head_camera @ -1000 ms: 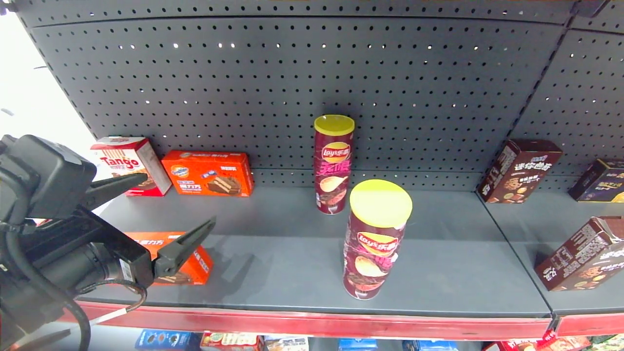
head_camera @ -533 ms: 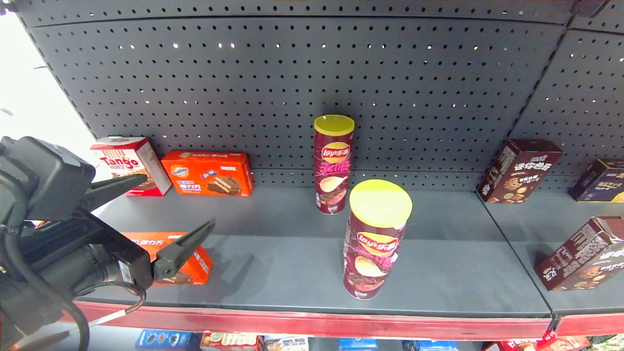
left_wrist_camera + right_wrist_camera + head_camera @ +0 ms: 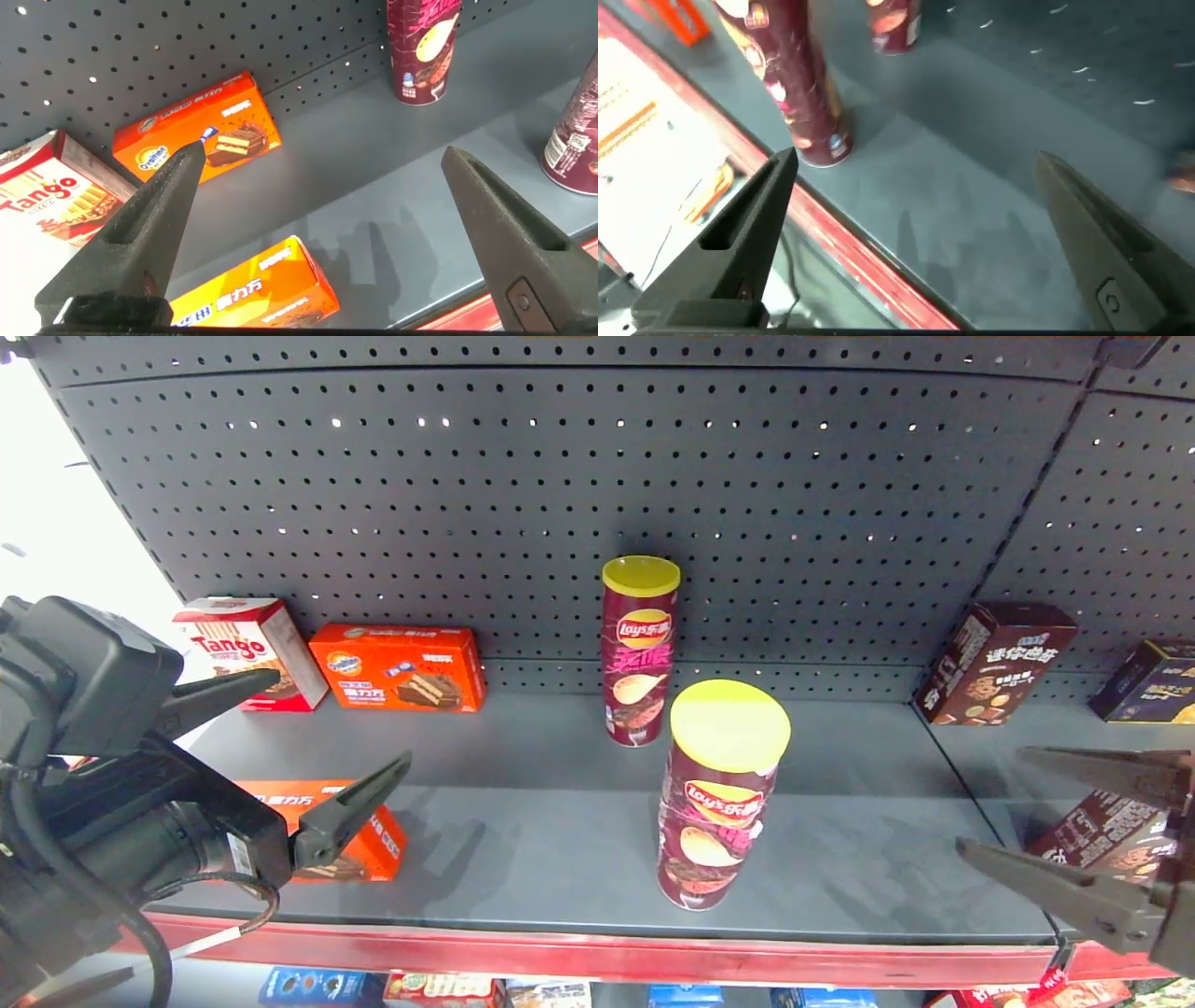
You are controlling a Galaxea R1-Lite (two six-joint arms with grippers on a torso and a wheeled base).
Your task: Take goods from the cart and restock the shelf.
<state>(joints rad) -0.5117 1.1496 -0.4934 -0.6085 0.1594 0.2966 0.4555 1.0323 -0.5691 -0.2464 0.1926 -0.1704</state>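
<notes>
Two maroon chip cans with yellow lids stand upright on the grey shelf (image 3: 523, 821): one near the front edge (image 3: 714, 803) (image 3: 575, 140) (image 3: 799, 84), one at the back panel (image 3: 639, 653) (image 3: 420, 56) (image 3: 895, 23). My left gripper (image 3: 341, 719) (image 3: 324, 154) hangs open and empty over the shelf's left front, above an orange wafer box (image 3: 383, 840) (image 3: 252, 294) lying flat. My right gripper (image 3: 991, 800) (image 3: 915, 157) is open and empty at the shelf's right front, right of the front can.
A second orange box (image 3: 400, 667) (image 3: 201, 126) and a red-and-white box (image 3: 243, 644) (image 3: 37, 196) lean at the back left. Brown boxes (image 3: 994, 663) (image 3: 1102, 831) stand on the right. A red lip (image 3: 597, 957) runs along the shelf front; more goods sit below.
My right gripper has come into the head view from the lower right, open. The left gripper and the goods on the shelf have stayed put.
</notes>
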